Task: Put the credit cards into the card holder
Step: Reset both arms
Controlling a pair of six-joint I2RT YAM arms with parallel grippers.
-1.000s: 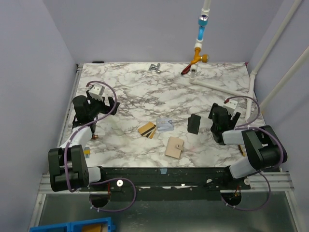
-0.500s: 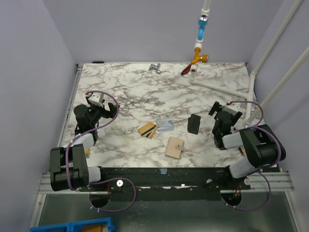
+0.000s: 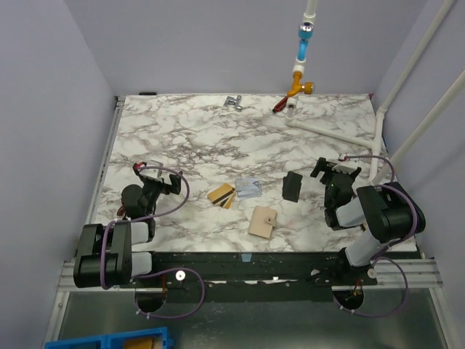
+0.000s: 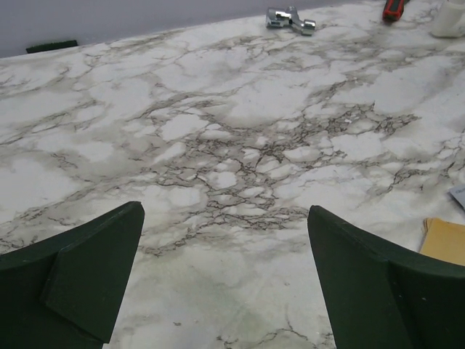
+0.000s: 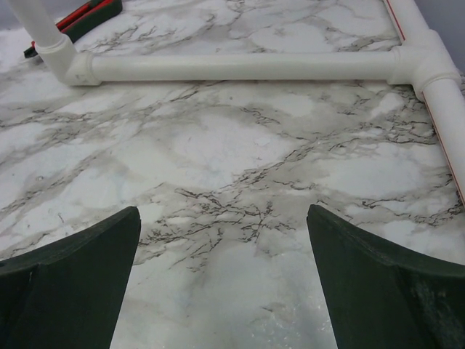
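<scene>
Gold-tan credit cards point(image 3: 221, 194) with a dark stripe lie fanned near the table's middle, and a pale grey-blue card point(image 3: 248, 188) sits just right of them. The tan card holder point(image 3: 262, 222), snap on top, lies nearer the front edge. My left gripper point(image 3: 161, 182) is low at the left, open and empty, well left of the cards. In the left wrist view the left gripper point(image 4: 224, 218) frames bare marble, with a gold card point(image 4: 445, 240) at the right edge. My right gripper point(image 3: 334, 172) is open at the right; in its own view the right gripper point(image 5: 221, 214) holds nothing.
A black flat object point(image 3: 292, 186) lies between the cards and the right arm. At the back are a metal fitting point(image 3: 233, 102), a red-handled tool point(image 3: 280, 104) and white pipes point(image 3: 330, 127), which also run along the right side. The white pipe point(image 5: 247, 67) crosses ahead of the right gripper.
The left arm has drawn back and sunk lower toward its base; the right gripper has risen a little. Both grippers stayed open and empty. Cards and holder have not moved.
</scene>
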